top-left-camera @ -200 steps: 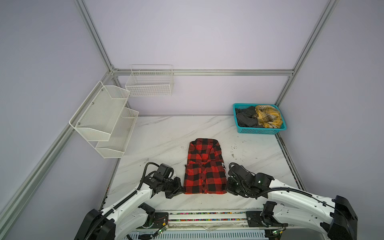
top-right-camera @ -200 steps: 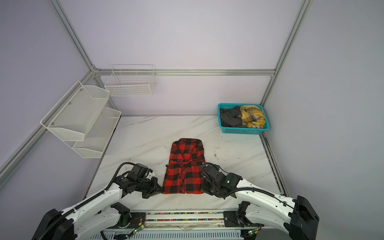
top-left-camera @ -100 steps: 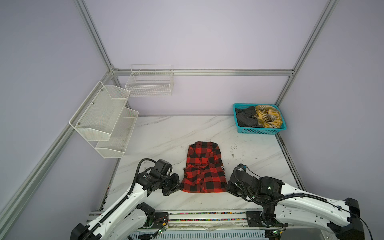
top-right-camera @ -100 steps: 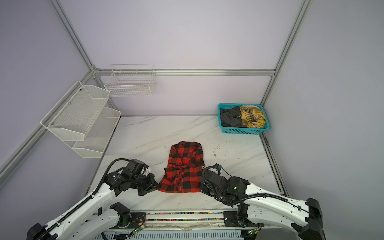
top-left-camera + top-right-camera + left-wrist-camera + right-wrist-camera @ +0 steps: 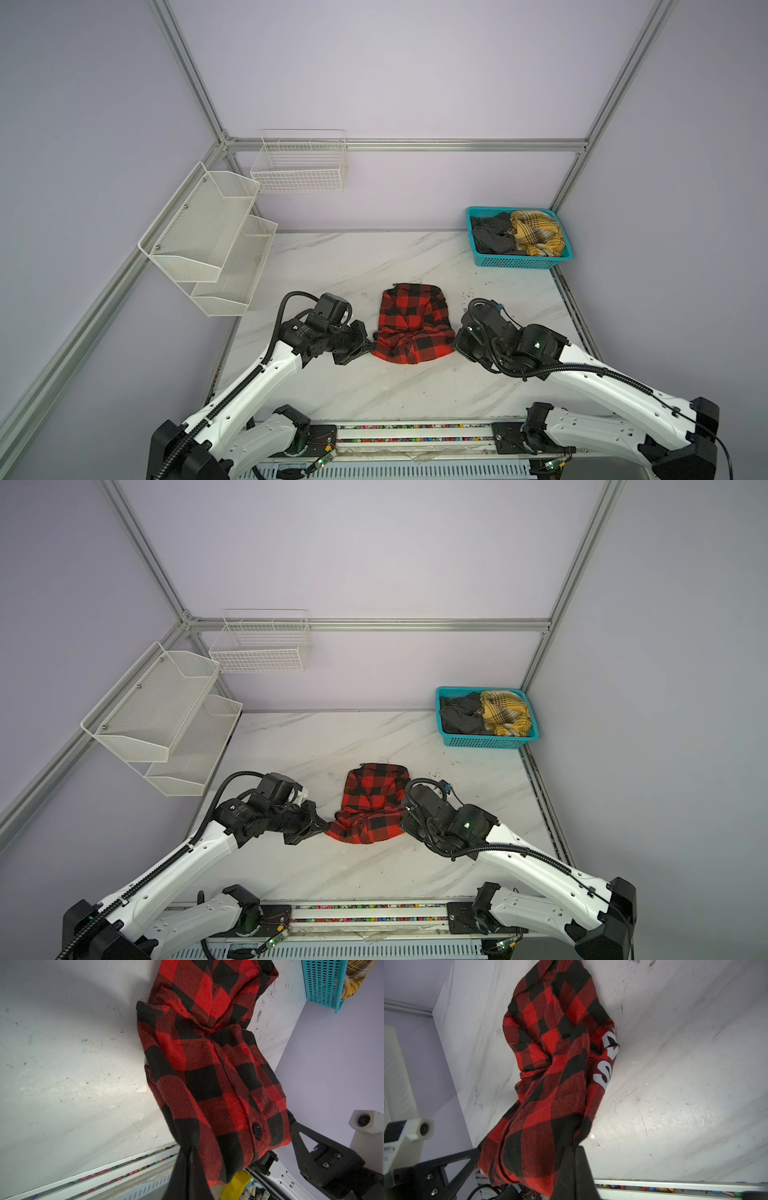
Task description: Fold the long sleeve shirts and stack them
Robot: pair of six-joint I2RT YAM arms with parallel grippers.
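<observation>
Both shut, my left end effector point(image 5: 370, 345) and right end effector point(image 5: 456, 338) pinch corners of the red-and-black shirt point(image 5: 409, 318) at six o'clock on the table point(image 5: 353, 266); uneven pulling could slip one, skewing the fold.

The right gripper point(image 5: 456, 345) hides its jaws under its own wrist at 4 o'clock of the red-and-black shirt point(image 5: 411, 328); its white letters point(image 5: 606, 1057) curl mostly under cloth, seemingly unreadable

That's a red-and-black buffalo-check shirt point(image 5: 411, 328), white letters point(image 5: 598, 1078) on it; white grey-veined bench point(image 5: 353, 266); teal basket point(image 5: 519, 262), dark grey shirt point(image 5: 492, 237), yellow plaid shirt point(image 5: 537, 232).
</observation>
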